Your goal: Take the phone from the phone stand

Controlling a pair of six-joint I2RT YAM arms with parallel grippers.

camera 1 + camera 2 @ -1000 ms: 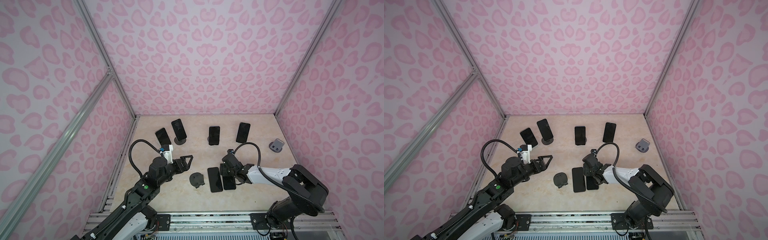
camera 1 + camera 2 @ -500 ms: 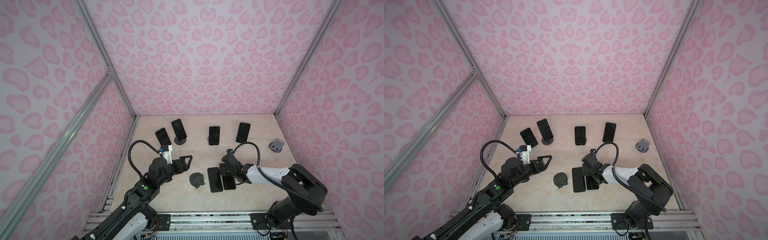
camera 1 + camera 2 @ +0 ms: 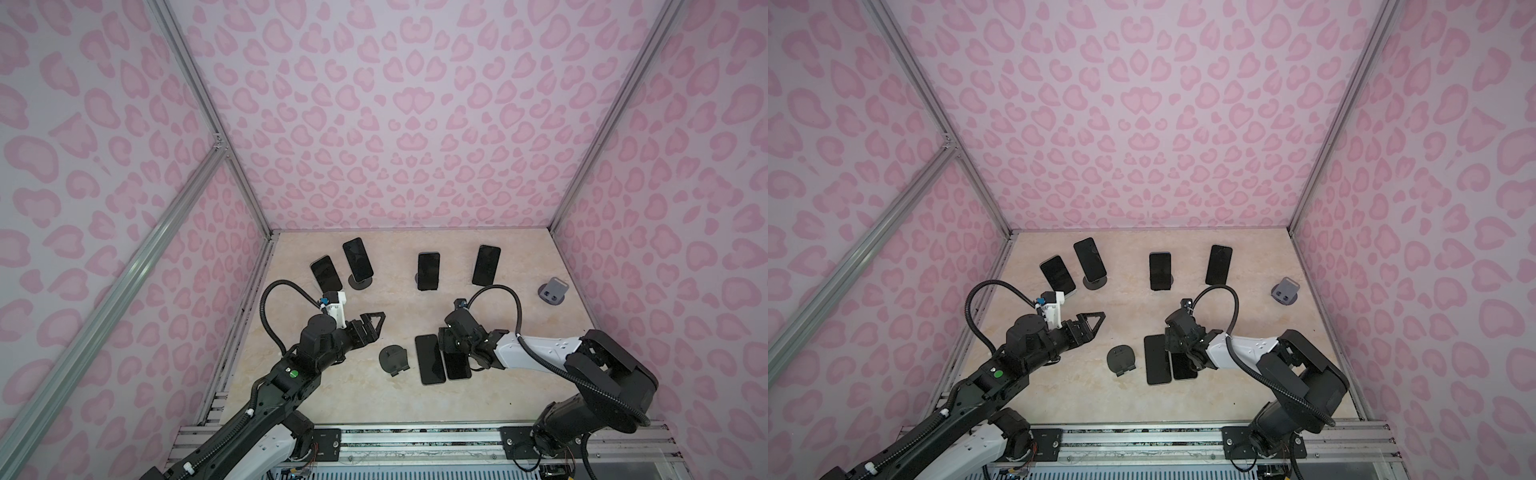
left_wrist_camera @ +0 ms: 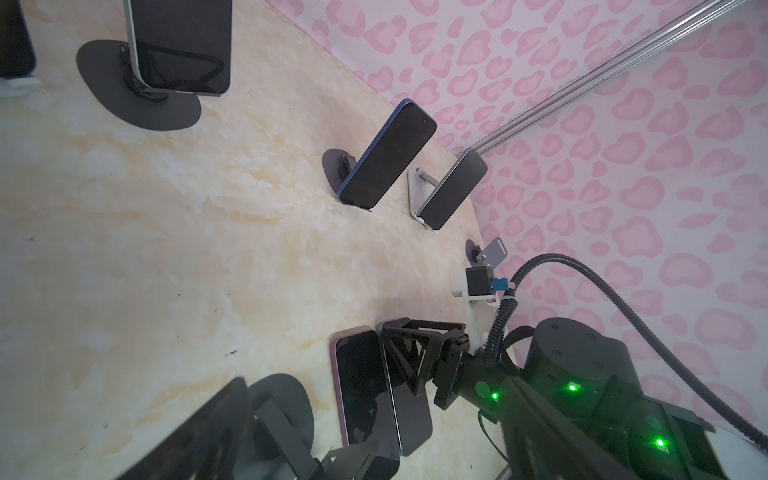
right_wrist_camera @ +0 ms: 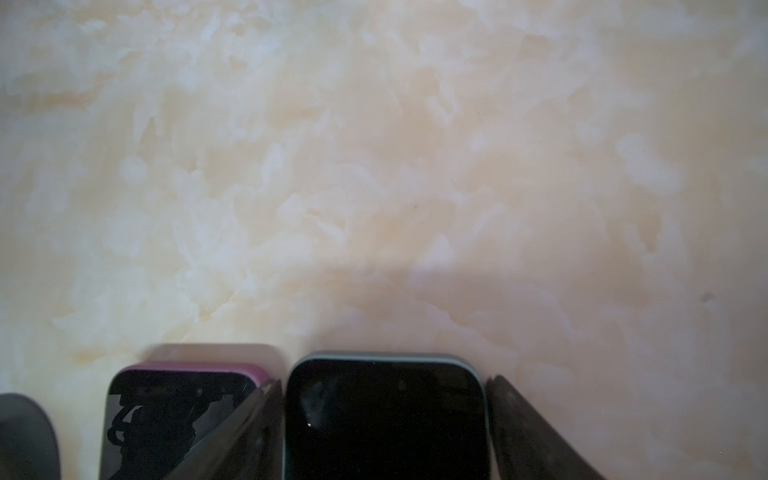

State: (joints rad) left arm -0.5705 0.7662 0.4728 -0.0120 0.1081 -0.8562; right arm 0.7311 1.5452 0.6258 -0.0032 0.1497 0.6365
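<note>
the teal-edged phone (image 5: 384, 424) is laid flat, screen up, on the marbled table (image 3: 332, 395), towards the front and right of centre in both top views. it is set just beside the purple-edged phone (image 3: 430, 359), which is also flat, with their long edges parallel and all but touching.

the right gripper (image 5: 383, 382) is lowered over the back end of the teal-edged phone, with one finger placed along each long side. in the right wrist view one finger is wedged between the two phones, while a thin strip of table is seen between the other finger and the phone's edge, so the jaws are read as released rather than clamped.

the left gripper (image 3: 371, 328) is held above the table on the left, its fingers spread wide and nothing gripped.

the round dark stand (image 3: 394, 357) is seen just left of the purple-edged phone, apart from it. a grey stand (image 3: 552, 291) is placed near the right wall.

further back, four phones are propped on stands: the far-left phone (image 3: 326, 273), the tall-stand phone (image 3: 358, 258), the middle phone (image 3: 428, 271) and the right-hand phone (image 3: 486, 264).
</note>
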